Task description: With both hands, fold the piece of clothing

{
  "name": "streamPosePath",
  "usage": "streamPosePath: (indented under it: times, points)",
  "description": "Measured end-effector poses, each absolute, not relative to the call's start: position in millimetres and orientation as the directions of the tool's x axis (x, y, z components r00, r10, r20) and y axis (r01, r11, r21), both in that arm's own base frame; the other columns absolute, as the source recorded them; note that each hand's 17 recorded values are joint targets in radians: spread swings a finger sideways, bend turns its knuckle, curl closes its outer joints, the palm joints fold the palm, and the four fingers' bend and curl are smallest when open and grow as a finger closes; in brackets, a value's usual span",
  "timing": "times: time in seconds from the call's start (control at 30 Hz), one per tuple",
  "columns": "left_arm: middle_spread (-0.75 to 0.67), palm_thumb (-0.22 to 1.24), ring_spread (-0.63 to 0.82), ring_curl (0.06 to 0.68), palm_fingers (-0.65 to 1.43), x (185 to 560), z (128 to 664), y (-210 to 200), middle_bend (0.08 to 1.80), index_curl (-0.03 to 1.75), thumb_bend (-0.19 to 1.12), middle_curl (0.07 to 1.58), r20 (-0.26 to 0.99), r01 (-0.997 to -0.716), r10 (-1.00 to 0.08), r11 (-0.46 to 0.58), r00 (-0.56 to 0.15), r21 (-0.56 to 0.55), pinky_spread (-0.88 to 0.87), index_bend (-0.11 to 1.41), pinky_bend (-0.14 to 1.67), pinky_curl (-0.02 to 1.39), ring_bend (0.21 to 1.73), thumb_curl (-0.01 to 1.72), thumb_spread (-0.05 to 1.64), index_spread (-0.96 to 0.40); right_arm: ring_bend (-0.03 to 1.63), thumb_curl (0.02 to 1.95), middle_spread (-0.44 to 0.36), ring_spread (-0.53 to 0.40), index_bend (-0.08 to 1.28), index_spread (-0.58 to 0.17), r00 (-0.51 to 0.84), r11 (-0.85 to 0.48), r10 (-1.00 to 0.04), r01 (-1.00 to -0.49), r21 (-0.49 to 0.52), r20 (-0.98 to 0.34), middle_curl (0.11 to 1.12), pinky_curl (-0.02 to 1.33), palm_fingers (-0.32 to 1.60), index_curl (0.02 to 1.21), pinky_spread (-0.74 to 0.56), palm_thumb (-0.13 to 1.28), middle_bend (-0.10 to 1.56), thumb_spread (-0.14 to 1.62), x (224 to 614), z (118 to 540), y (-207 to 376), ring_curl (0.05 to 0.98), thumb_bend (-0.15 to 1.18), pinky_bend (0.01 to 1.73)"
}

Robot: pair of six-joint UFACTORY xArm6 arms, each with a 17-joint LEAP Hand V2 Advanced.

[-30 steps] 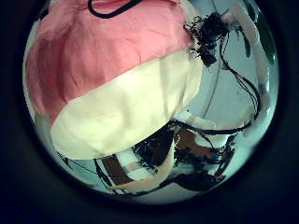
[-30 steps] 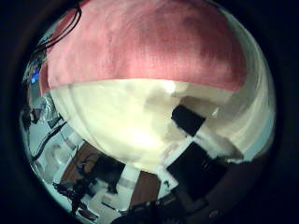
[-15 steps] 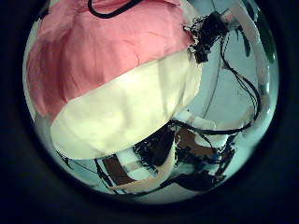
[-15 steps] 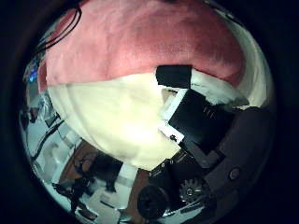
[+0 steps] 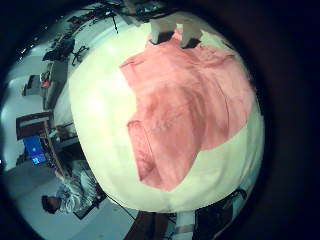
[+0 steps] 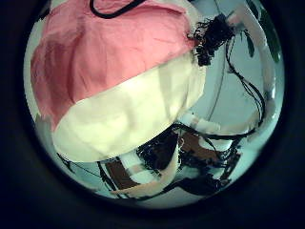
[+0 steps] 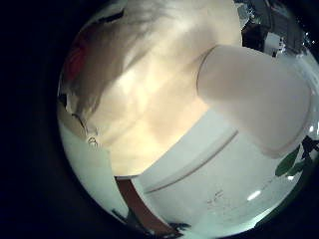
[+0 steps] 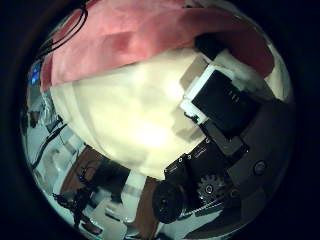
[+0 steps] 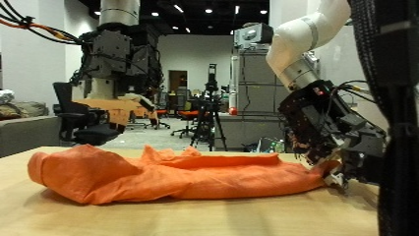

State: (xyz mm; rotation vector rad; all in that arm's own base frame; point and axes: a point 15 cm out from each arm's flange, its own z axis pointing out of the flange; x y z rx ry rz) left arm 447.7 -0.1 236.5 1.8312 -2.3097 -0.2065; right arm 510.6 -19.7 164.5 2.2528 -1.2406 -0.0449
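Observation:
An orange piece of clothing [image 9: 184,172] lies rumpled in a long strip on the light wooden table [image 9: 197,216]. My right hand [image 9: 328,133] is down at one end of it, fingers [image 8: 225,95] curled onto the cloth's edge [image 8: 150,45]. My left hand [image 9: 121,57] hangs high above the other end, touching nothing, with its fingers relaxed. From its little finger side palm view the whole garment [image 5: 185,100] shows spread on the table [image 5: 100,110]. The garment [image 6: 105,52] also shows in the left thumb side palm view.
Bare table [image 9: 79,211] lies in front of the garment up to the near edge. Office chairs [image 9: 76,113] and equipment stand in the room behind the table.
The right hand's fingers have curled in across its palm view and now reach the cloth's edge. The left hand's view has barely shifted.

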Motion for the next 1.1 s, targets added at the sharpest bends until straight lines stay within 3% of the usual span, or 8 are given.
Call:
streamPosePath:
  times: [0.37,0.57,1.1]
  points:
    - [0.42,0.09,0.57,0.238,-0.07,439.8,237.8,4.3,0.18,0.23,-0.03,0.22,0.061,-0.943,-0.974,0.228,-0.220,0.241,0.54,0.15,0.24,0.32,0.37,0.30,0.96,0.11,1.05,1.25,-0.139,-0.300,0.93,-0.278,0.560,-0.420,-0.774,-0.803,0.422,0.295,0.64,0.43,1.30,0.68,-0.66,1.13,1.02,0.32,504.8,214.3,-18.4,0.513,0.65,0.85]
    - [0.41,0.10,0.57,0.238,-0.07,417.6,210.3,5.3,0.17,0.23,-0.02,0.22,0.075,-0.929,-0.974,0.224,-0.212,0.294,0.54,0.15,0.23,0.32,0.37,0.29,1.03,0.11,1.08,1.36,-0.129,-0.294,0.96,-0.269,0.542,-0.426,-0.778,-0.826,0.369,0.316,0.63,0.44,1.28,0.68,-0.65,1.07,1.06,0.21,506.1,241.9,-17.3,0.510,0.71,0.87]
    - [0.40,0.10,0.57,0.235,-0.08,391.8,149.4,1.2,0.17,0.24,-0.02,0.22,0.079,-0.922,-0.976,0.217,-0.203,0.321,0.54,0.15,0.23,0.32,0.37,0.25,1.20,0.12,1.11,1.54,-0.138,-0.288,0.98,-0.262,0.529,-0.479,-0.765,-0.849,0.226,0.366,0.59,0.44,1.26,0.66,-0.64,0.93,1.11,-0.02,502.9,316.6,10.1,0.494,0.86,0.90]
